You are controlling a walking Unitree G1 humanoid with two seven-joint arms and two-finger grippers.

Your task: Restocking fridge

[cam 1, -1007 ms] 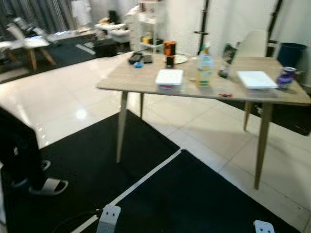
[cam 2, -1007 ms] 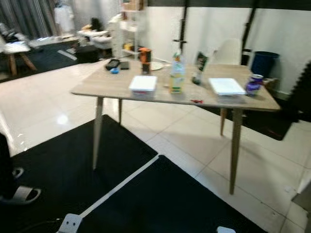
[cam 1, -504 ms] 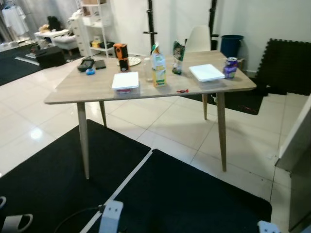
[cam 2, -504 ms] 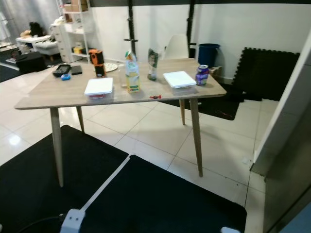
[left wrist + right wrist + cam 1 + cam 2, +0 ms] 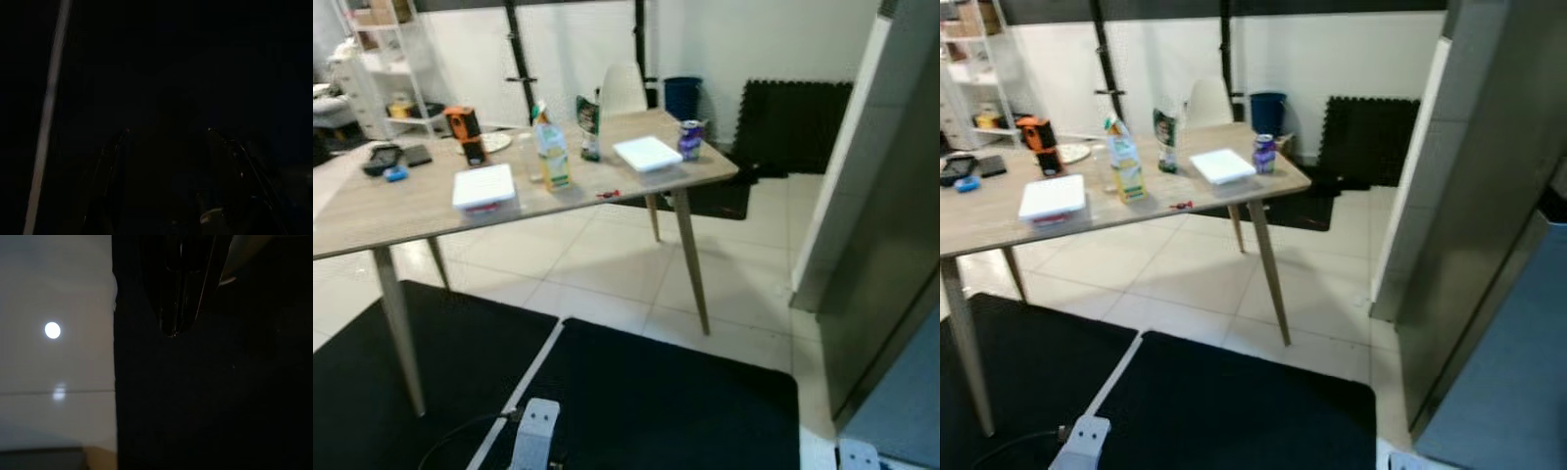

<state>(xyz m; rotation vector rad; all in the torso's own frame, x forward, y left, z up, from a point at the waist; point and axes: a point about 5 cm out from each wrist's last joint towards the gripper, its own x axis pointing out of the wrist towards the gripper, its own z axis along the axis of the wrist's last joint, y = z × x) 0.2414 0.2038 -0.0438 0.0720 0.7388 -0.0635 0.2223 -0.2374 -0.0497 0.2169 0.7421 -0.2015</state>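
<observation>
Our right gripper [image 5: 177, 328] hangs over black matting [image 5: 210, 396] beside pale tile [image 5: 54, 357], its fingers [image 5: 171, 293] pressed together; our left gripper's [image 5: 166, 134] finger spacing we cannot tell in the dark. Ahead, the wooden table [image 5: 421, 201] carries a juice carton [image 5: 551, 152], two white lidded boxes [image 5: 484, 186] and a can [image 5: 690, 139]. The grey fridge [image 5: 1489, 196] stands at right, well apart from the table.

this was a lived-in home space doubling as a recording room: a wooden dining table [image 5: 636, 176] held a juice carton [image 5: 551, 159], a can [image 5: 690, 140] and lidded food boxes [image 5: 484, 188], a white chair [image 5: 623, 88] stood behind it, black floor mats [image 5: 1234, 411] covered pale glossy tiles, and a grey fridge [image 5: 1489, 206] stood at the right.
</observation>
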